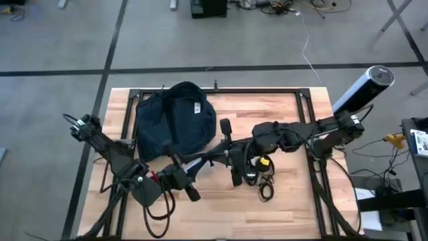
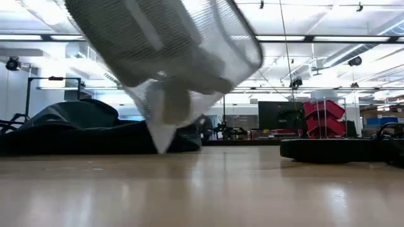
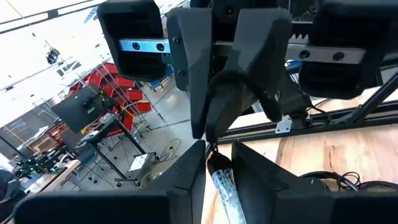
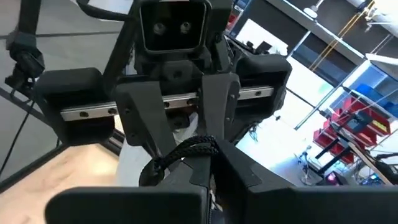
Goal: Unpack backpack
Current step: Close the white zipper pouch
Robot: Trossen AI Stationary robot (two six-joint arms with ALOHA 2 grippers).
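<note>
The dark navy backpack (image 1: 174, 120) lies slumped on the table's far left part, no gripper on it. Near the table's middle my two grippers meet tip to tip: my left gripper (image 1: 192, 167) comes from the left and my right gripper (image 1: 212, 159) from the right. Both are shut on a silvery mesh pouch (image 2: 170, 57), a thin pale strip (image 1: 202, 163) from above. In the low view the pouch hangs above the table with one corner (image 2: 161, 146) pointing down. My left gripper pinches the pouch's thin edge (image 3: 222, 183) between its two fingers, coming level from the table's left. The pouch is lifted clear of the table. My right gripper closes its fingertips on the pouch at a black braided cord (image 4: 186, 151), coming level from the right, facing the left gripper. Pale pouch fabric (image 4: 134, 165) shows just beyond. Whether it holds cord, fabric or both is hidden by the fingers.
Black headphones with cables (image 1: 262, 179) lie on the table right of the grippers, near the middle. A black frame (image 1: 304, 100) edges the table. A silver cylinder (image 1: 361, 90) stands off the far right corner. Bare wood (image 1: 287, 207) lies near right.
</note>
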